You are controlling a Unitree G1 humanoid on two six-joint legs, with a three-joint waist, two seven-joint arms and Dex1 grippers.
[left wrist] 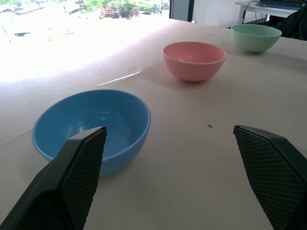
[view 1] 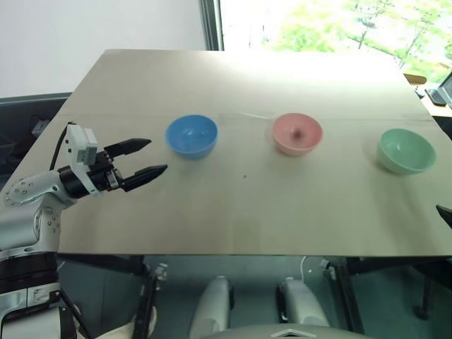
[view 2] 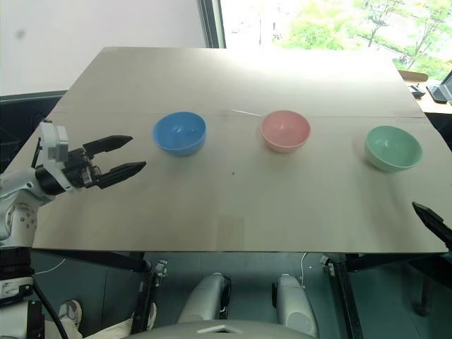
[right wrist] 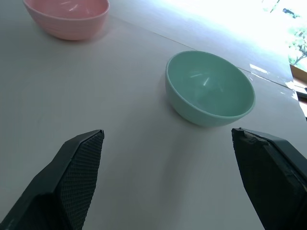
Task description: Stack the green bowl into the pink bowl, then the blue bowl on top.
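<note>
I see a broad tan table point(view 1: 233, 205) with a faint seam across its top, running away from me toward a window point(view 1: 332, 25). Bright daylight pours through it, washing out the far edge, and green trees point(view 2: 339, 28) show outside. Left of the window is a plain white wall point(view 1: 92, 35). Under the near edge, dark table legs stand on a grey-green floor point(view 1: 254, 275).

The blue bowl point(view 1: 191, 135), the pink bowl point(view 1: 297, 133) and the green bowl point(view 1: 405, 150) are seen as smooth, plain, plastic-looking ware with a soft sheen, highlights being caught inside each. The table point(view 1: 233, 205) is covered by a matt, beige, paper-like sheet. The fingers point(left wrist: 76, 177) are faced with black pads of fine cross-hatched texture.
</note>
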